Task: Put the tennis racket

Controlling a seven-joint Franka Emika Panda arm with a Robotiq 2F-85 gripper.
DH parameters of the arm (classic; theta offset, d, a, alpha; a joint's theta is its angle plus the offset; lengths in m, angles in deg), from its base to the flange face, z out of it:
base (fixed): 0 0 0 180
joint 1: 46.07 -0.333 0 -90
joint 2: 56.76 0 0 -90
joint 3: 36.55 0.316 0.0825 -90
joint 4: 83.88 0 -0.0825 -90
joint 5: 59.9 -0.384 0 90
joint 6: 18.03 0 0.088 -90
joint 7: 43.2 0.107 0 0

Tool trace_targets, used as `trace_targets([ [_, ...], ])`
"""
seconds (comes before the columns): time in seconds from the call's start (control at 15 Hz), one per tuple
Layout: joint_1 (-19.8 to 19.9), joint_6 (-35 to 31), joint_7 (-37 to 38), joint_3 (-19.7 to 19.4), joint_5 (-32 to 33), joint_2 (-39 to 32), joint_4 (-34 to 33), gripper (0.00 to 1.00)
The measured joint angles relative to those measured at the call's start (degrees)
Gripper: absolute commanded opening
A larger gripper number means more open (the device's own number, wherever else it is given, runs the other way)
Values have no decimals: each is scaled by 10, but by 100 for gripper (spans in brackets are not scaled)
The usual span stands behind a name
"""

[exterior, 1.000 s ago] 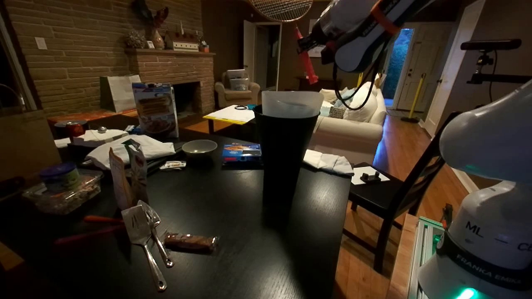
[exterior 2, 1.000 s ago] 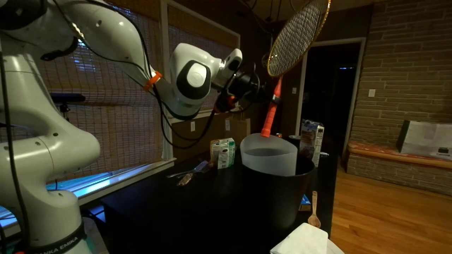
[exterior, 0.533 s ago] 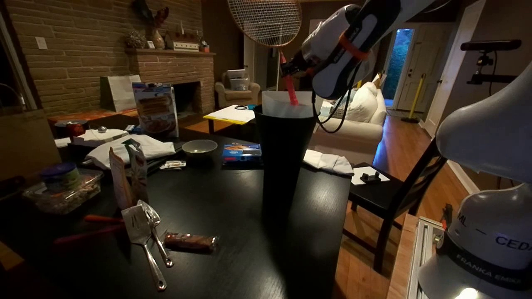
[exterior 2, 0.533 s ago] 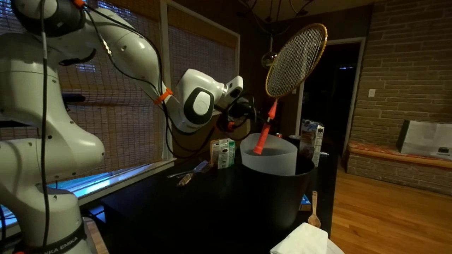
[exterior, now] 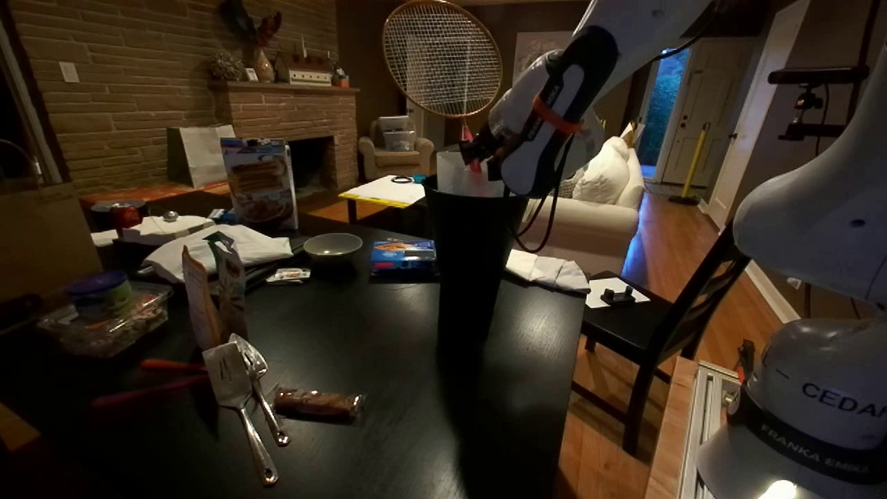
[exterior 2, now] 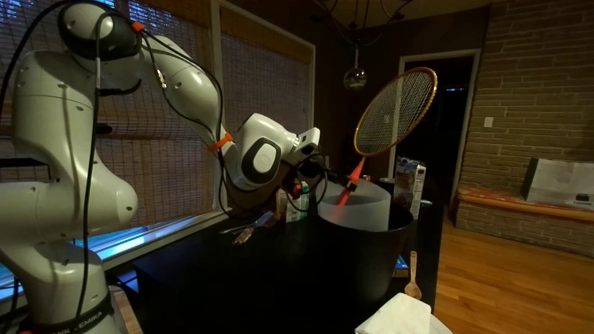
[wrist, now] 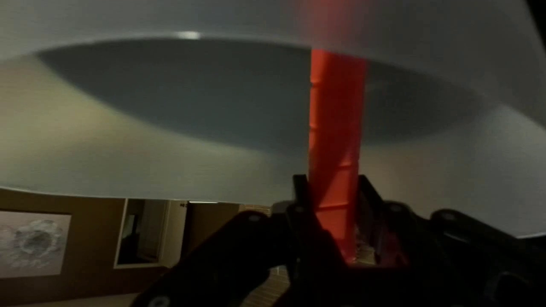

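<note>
In an exterior view the tennis racket (exterior 2: 383,137) leans right of centre, its long axis slanting from the head (exterior 2: 399,109), toward the upper right, down and left to the red handle (exterior 2: 343,197), whose lower end is inside the cloudy plastic liner (exterior 2: 359,215) of a black bin (exterior 2: 371,260). In an exterior view the pale strings (exterior: 443,59) show nearly face-on at top centre, and the axis is steeper, the handle pointing down and a little right; the bin stands on a black table (exterior: 388,333). In the wrist view the handle runs nearly upright, right of centre, its lower end toward the top edge, a red blur through the liner's wall; I cannot tell whether they touch. Low in that frame the gripper (wrist: 332,192) clamps the handle from both sides, its jaws parted only by the handle's thickness.
</note>
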Motion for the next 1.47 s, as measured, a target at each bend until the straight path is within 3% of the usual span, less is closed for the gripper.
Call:
trace_targets([
  [0.27,26,-12,7,7,-25,23,0,7],
  [0.73,31,-12,8,50,-29,41,13,7],
  [1.13,24,-2,4,53,-117,81,22,7],
  [1.2,20,-1,4,53,-132,86,26,54],
  [1.33,12,1,3,52,-154,93,32,61],
  [1.47,1,2,3,48,-171,100,37,76],
])
